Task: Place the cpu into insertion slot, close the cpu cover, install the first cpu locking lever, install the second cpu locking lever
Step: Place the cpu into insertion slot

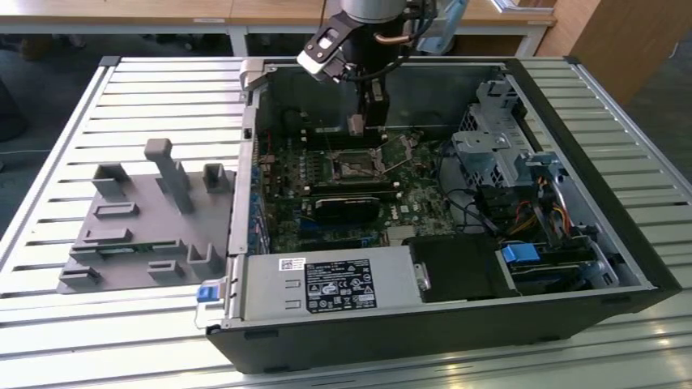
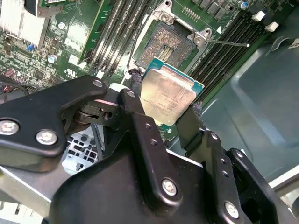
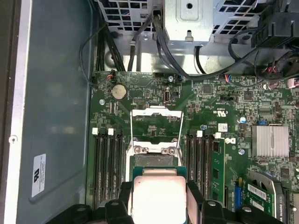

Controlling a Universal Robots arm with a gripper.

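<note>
Silver cpu (image 2: 167,95) in gripper (image 2: 165,99), near insertion slot (image 2: 168,44), memory slots (image 2: 110,37) beside

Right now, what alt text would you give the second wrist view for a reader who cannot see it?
The black claw grips the cpu by two opposite edges, silver face showing, over the green circuit board. Just beyond it lies the insertion slot, uncovered and empty, with memory slots along both sides.

In the first wrist view the cpu (image 3: 159,198) hides most of the insertion slot (image 3: 154,161). In the second wrist view the fingers (image 2: 195,122) of the gripper (image 2: 166,93) cover two cpu edges.
</note>
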